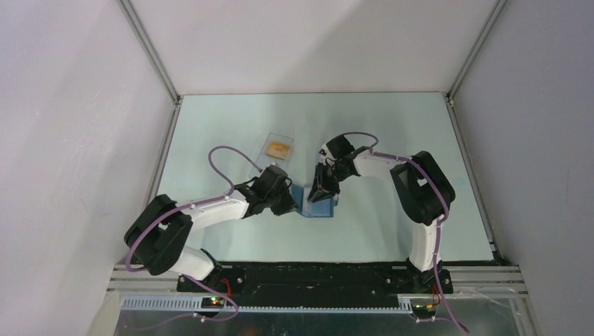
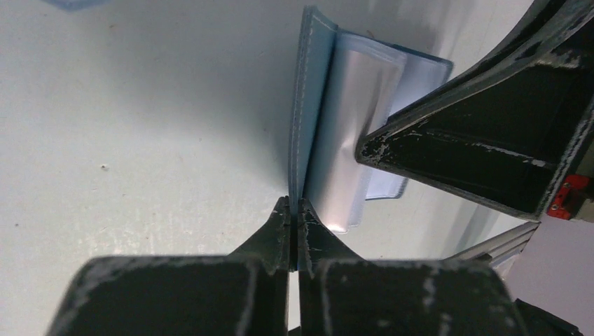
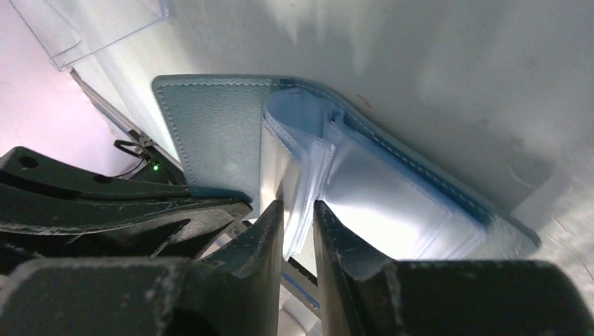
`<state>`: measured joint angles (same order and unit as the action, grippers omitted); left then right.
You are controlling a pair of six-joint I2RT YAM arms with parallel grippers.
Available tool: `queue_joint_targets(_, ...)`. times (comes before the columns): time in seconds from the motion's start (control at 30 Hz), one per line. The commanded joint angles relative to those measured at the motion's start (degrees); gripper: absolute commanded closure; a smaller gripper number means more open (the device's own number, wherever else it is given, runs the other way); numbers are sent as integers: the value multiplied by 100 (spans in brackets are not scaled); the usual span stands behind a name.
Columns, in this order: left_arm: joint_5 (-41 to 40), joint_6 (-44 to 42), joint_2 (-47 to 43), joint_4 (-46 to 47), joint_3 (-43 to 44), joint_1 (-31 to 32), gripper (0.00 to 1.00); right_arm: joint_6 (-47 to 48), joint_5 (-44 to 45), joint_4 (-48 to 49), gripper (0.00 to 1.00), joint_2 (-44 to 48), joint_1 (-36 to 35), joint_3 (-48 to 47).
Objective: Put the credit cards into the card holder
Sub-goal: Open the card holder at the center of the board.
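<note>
Clearly, the small flat blue leather-like wallet (image 3: 210,133) lies half open on the pale green table (image 1: 385,126). The left gripper (image 2: 294,217) is closed tightly on the edge of the wallet's left cover and holds it raised. The right gripper (image 3: 298,224) is over the wallet's inside. Its jaws stand slightly apart with the clear plastic inner sleeves (image 3: 308,175) between them; whether they pinch, I cannot tell. One small orange rectangular card (image 1: 277,148) lies on a transparent plastic sheet (image 1: 288,140), beyond the wallet and to its left.
</note>
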<state>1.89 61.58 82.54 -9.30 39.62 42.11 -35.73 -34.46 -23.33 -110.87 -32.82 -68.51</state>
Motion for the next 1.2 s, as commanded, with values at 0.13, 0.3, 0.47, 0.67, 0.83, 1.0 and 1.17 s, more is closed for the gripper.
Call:
queue_joint_targets(0.13, 175, -102, -439, 86, -272, 54, 64, -401, -789, 813, 73, -60, -155, -233)
queue_joint_targets(0.3, 487, -290, -667, 34, -301, 44, 42, -488, -878, 1049, 73, -94, -233, -358)
queue_joint_targets(0.47, 592, -422, -1071, -149, -395, 43, 38, -384, -857, 863, 73, -350, -339, -594)
queue_joint_targets(0.67, 532, -607, -1768, -536, -436, 35, 36, -478, -1013, 1107, 73, -446, -480, -613)
queue_joint_targets(0.83, 415, -737, -2285, -830, -323, -30, 36, -667, -1236, 1377, 73, -546, -608, -613)
queue_joint_targets(1.0, 184, -677, -2618, -833, -442, -211, 40, -716, -1228, 1430, 73, -701, -774, -611)
queue_joint_targets(1.17, 181, -678, -2378, -772, -566, -551, 55, -660, -913, 1203, 73, -895, -858, -617)
